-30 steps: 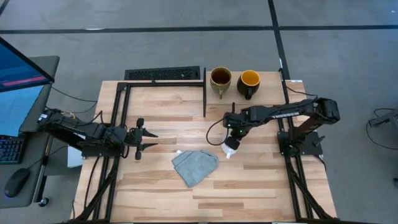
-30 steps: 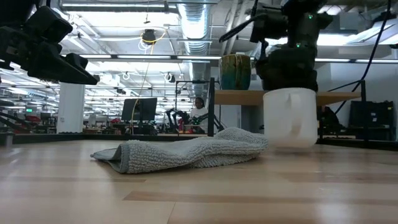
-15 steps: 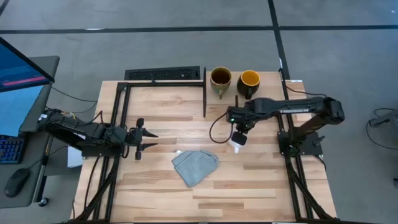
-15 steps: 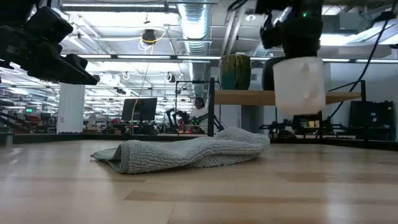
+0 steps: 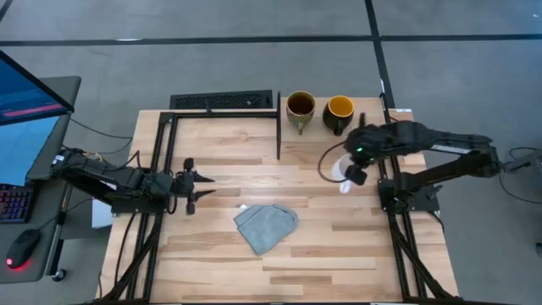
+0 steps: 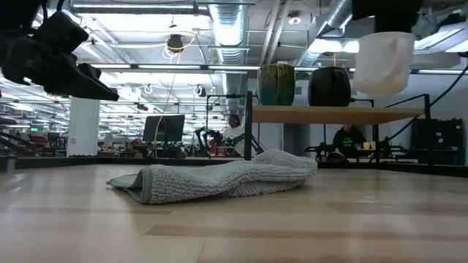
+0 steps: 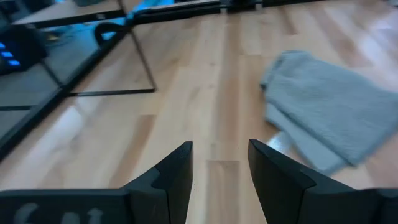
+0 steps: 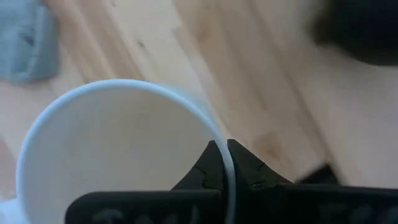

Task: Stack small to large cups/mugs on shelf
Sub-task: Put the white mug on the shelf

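White mug (image 6: pixel 384 60), pinched at its rim by the right gripper (image 5: pixel 356 167), is now raised to shelf (image 6: pixel 333 114) height; stacking is near. The left gripper (image 5: pixel 188 186) is held apart.

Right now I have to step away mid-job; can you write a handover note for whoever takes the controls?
Right pincer: shut on the rim of the white mug, held in the air beside the shelf, above shelf height.
Left pincer: open, empty, waiting over the table's left side.
Olive-tan mug and dark mug with the yellow-orange inside: standing side by side on the shelf.
Grey-blue cloth: lying on the tabletop.
Done: white mug picked up.
Left: all the stacking, by size.
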Motion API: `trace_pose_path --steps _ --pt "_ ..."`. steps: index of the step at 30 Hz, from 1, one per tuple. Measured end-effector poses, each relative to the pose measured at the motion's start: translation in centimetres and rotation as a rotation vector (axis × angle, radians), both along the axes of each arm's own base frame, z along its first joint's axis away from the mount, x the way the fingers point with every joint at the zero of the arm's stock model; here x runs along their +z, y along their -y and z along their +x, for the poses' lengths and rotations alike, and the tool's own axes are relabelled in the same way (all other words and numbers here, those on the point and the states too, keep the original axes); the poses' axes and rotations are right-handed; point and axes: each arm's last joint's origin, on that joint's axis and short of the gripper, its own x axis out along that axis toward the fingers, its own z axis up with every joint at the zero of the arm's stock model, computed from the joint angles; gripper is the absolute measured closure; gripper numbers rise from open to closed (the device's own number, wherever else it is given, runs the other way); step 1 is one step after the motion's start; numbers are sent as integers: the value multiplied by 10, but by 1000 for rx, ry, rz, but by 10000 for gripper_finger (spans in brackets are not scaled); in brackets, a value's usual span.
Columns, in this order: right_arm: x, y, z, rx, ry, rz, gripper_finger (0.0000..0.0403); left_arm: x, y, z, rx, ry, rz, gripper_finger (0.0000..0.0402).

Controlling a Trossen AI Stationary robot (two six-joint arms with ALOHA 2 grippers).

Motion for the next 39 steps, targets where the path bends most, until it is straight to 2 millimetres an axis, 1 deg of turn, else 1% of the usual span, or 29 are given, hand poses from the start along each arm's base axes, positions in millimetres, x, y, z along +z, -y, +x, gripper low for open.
trace_pose_path --steps 3,8,14,19,23,28,33,36,39 --pt "7 5 -20 -16 4 -34 389 0 -1 0 48 5 19 255" --pt "13 15 -38 -45 2 -57 389 1 -3 0 92 13 23 255" --pt "12 28 -49 -30 -74 -87 389 1 -3 0 92 11 33 255" --pt "12 42 -57 -53 -105 -101 382 1 -3 0 90 10 38 255" --pt "15 51 -63 -88 -110 -101 391 1 -3 0 87 8 45 255" --pt "34 62 -67 -98 -64 -160 391 1 -3 0 89 9 40 255" --pt "54 77 -63 -69 -46 -230 391 1 -3 0 97 15 16 255" --pt "58 88 -59 -53 -82 -242 391 1 -3 0 99 16 13 255" --pt "57 101 -57 -54 -128 -222 391 1 -3 0 99 16 12 255"
